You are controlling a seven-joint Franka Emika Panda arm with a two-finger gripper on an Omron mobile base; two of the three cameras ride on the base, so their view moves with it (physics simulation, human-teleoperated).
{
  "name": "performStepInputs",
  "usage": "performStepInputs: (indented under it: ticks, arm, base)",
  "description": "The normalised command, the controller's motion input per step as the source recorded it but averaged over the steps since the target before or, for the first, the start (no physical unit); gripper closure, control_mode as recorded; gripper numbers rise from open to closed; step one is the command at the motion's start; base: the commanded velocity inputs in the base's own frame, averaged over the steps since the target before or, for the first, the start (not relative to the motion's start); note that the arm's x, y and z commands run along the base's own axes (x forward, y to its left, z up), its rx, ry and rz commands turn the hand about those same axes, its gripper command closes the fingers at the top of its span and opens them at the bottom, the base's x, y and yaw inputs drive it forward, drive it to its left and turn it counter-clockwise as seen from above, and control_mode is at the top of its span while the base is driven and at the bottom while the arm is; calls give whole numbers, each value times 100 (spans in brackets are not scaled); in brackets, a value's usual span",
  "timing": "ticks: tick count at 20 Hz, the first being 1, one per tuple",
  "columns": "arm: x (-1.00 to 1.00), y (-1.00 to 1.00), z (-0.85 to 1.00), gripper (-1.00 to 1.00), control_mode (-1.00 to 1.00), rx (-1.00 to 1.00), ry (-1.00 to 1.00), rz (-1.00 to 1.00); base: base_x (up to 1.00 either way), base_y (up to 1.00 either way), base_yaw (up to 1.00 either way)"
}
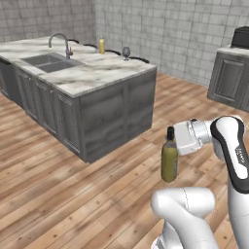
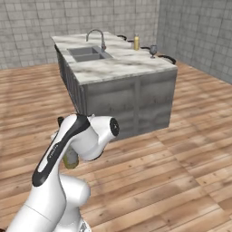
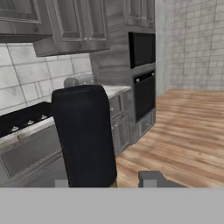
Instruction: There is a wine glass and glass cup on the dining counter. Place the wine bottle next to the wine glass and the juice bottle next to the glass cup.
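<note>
A long island worktop (image 1: 92, 73) of white veined marble stands across the wooden floor, well apart from the robot. One steel sink (image 1: 48, 61) with one curved faucet (image 1: 61, 41) sits in its nearer half. Black stools (image 1: 138, 59) line its far edge; their number is hard to tell, since just their tops show.

One white robot arm (image 1: 233, 155) is folded close to its base, carrying the load low and upright, most likely so the bottle rides steady while the base drives toward the island.

One wine bottle (image 1: 169, 158), olive green with a dark top, hangs upright in mid-air in front of the arm. The end effector (image 1: 181, 138) is pinching it from the side, high up near the neck, with the body hanging free below. In the hand view the bottle's dark top (image 3: 83, 135) looms just ahead of the fingertips (image 3: 150, 178).

One juice bottle (image 1: 101, 45), yellow with a pale cap, already stands on the far side of the worktop, behind the sink.

One stemmed wine glass (image 1: 126, 52) stands near the far corner, apart from the juice bottle, with bare marble beside it for the wine. The glass cup cannot be made out at this distance.
</note>
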Motion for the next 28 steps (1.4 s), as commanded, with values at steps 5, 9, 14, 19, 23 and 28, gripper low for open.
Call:
performStepInputs:
  ticks: [5, 9, 14, 19, 23, 28]
  arm:
    - [0, 0, 0, 100, 100, 0, 0, 0]
    - [0, 0, 0, 100, 100, 0, 0, 0]
    - [0, 0, 0, 100, 100, 0, 0, 0]
    - [0, 0, 0, 100, 100, 0, 0, 0]
    - [0, 0, 0, 100, 100, 0, 0, 0]
    - [0, 0, 0, 100, 100, 0, 0, 0]
  base:
    - [93, -23, 0]
    - [94, -31, 0]
    - [94, -38, 0]
    - [94, -40, 1]
    - [94, -41, 2]
    - [94, -40, 3]
